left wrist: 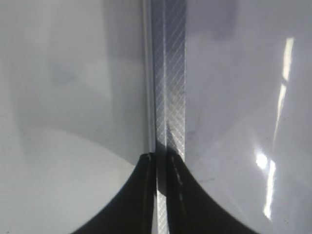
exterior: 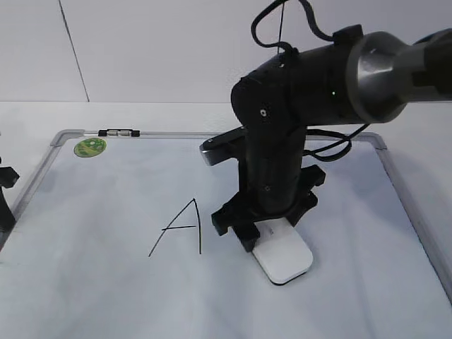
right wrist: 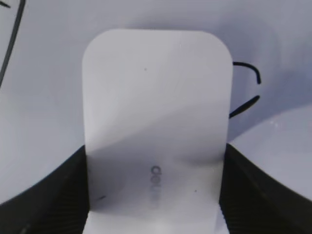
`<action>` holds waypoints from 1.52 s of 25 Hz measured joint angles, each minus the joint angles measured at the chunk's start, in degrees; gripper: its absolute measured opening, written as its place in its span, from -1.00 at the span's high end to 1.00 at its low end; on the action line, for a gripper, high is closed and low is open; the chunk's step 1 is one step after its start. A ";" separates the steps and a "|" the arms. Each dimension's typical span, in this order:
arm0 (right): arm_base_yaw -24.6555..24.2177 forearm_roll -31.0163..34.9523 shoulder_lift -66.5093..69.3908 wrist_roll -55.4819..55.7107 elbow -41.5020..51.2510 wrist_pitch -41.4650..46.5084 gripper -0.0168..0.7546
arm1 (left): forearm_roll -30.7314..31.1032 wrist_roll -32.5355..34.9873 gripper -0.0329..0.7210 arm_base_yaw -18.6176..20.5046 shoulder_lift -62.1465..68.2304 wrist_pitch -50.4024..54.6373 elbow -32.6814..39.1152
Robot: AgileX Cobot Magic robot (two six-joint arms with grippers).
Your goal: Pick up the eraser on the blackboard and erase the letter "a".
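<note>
White eraser sits clamped between our right pincer's jaws, at four o'clock from the "A"; our left pincer is pressed closed.

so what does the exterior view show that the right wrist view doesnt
Only the exterior view shows the capital A, the green sticker, the marker on the frame and the blackboard's grey edge. Only the right wrist view shows black strokes peeking out beside the eraser, and its grey lettering. Both show the right gripper shut on the white eraser.
</note>
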 joint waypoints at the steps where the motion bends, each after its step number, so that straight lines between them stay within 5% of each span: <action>1: 0.00 -1.48 0.08 1.82 0.00 -0.13 -0.48 | 0.00 0.00 0.86 0.00 0.00 0.00 0.00; 19: -10.13 -5.05 0.08 4.87 -0.12 -1.11 -0.48 | 0.14 0.00 0.86 0.00 0.00 0.00 0.00; 27: -5.83 1.54 0.08 -1.51 -0.12 -1.87 -0.48 | 0.27 -0.20 0.86 0.00 0.00 0.00 0.00; 38: 0.00 2.74 0.12 -2.79 -0.12 -2.14 -0.48 | 0.27 -0.20 0.86 0.00 0.00 0.00 0.00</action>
